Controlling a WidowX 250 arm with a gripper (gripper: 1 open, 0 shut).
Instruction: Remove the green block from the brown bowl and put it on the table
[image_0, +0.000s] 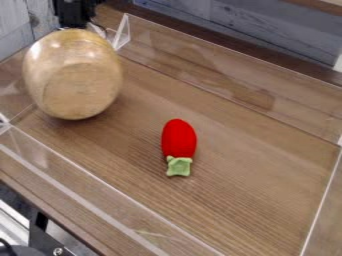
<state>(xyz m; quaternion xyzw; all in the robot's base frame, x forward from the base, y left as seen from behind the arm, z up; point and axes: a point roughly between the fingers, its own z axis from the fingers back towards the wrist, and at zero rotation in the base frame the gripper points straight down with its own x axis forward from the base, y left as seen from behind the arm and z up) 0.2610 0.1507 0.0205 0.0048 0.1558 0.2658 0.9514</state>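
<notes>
The brown bowl (72, 75) is tipped on its side at the left of the table (241, 120), its rounded underside and base facing the camera. My dark gripper (75, 14) sits at the bowl's top edge by the back left corner and appears shut on the rim, though the bowl hides its fingertips. The bowl's inside faces away, and the green block is hidden.
A red toy with a small green leafy top (178, 143) lies near the middle of the table. Low clear acrylic walls (127, 32) border the tabletop on all sides, and a grey wood-plank wall rises behind.
</notes>
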